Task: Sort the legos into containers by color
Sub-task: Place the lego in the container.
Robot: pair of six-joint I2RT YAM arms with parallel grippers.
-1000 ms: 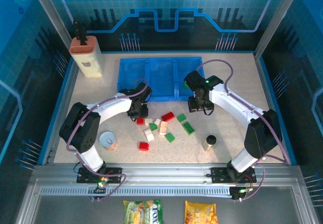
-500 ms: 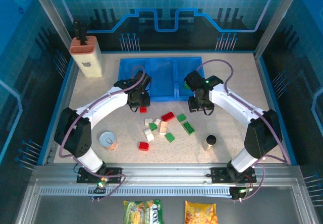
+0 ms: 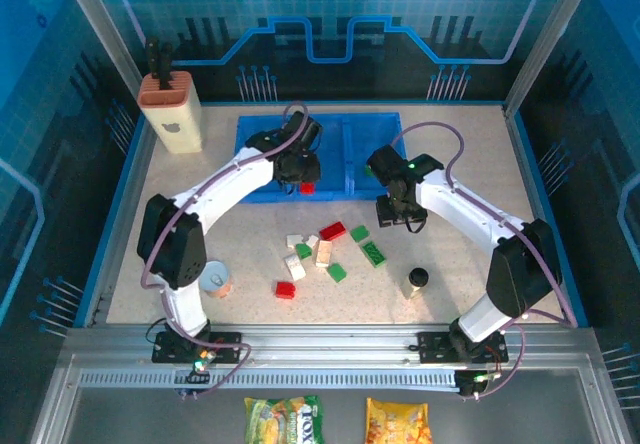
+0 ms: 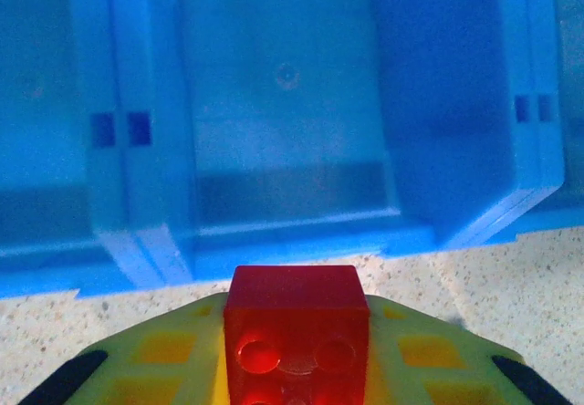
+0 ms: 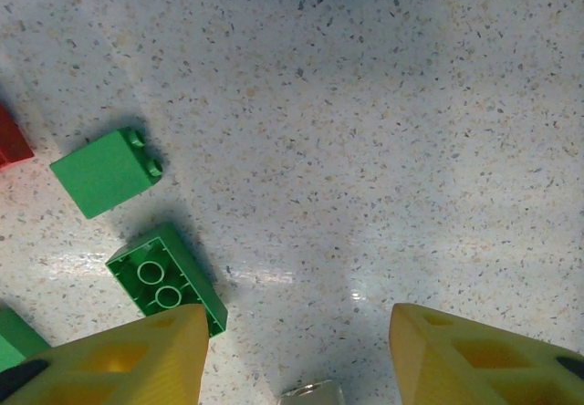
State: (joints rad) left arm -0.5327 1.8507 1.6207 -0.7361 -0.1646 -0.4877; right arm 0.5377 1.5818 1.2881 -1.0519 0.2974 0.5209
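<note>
Left end effector [image 4: 297, 332] clamps red lego [image 4: 292, 295], its circled face toward wrist.

Fixed above and behind the arm bases, the top camera looks down over the whole bench [image 3: 470, 164]. The left wrist camera faces the near wall of the tray [image 4: 292, 195] at close range. The right wrist camera looks down, close over a green brick [image 5: 166, 280]. Both objects also appear from above.

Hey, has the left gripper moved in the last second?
Yes. The left gripper, shut on a red lego, went from beside the loose pile away from the bases to the near edge of the blue tray.
</note>
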